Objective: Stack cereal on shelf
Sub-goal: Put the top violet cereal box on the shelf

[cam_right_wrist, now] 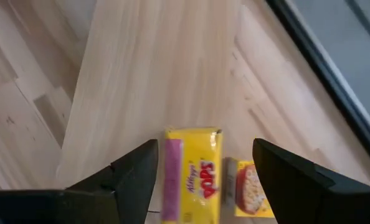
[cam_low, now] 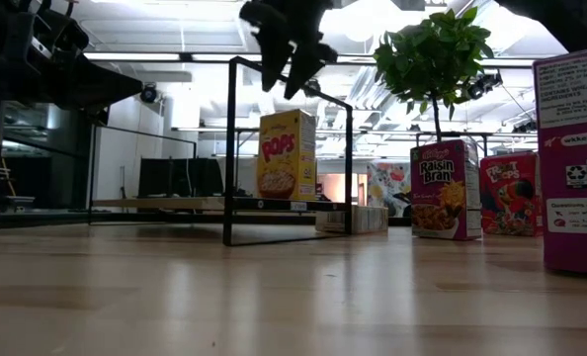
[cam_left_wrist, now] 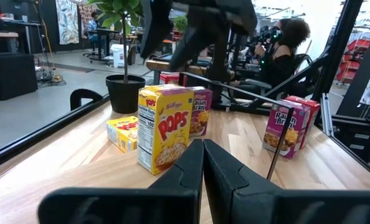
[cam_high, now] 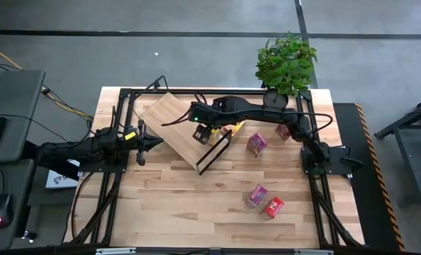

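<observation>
The shelf (cam_high: 169, 119) is a light wood board lying slantwise at the table's far middle, with its black wire frame (cam_high: 214, 152) at the near-right end. One yellow cereal box (cam_low: 287, 153) stands upright on the board. The second yellow box (cam_low: 353, 220) lies flat on the table just beyond. My right gripper (cam_low: 289, 77) hangs open just above the standing box (cam_right_wrist: 191, 177), one finger to either side and clear of it. My left gripper (cam_high: 144, 142) waits shut at the table's left. Two pink-purple boxes (cam_high: 256, 144) (cam_high: 256, 195) and two red ones (cam_high: 273, 207) (cam_high: 283, 131) stand on the table to the right.
A potted green plant (cam_high: 285, 64) stands at the table's far right corner. The black table frame (cam_high: 118, 127) runs along the left, far and right edges. Bare tabletop (cam_high: 168, 205) spreads across the near left. A person sits in the room beyond the table (cam_left_wrist: 288, 43).
</observation>
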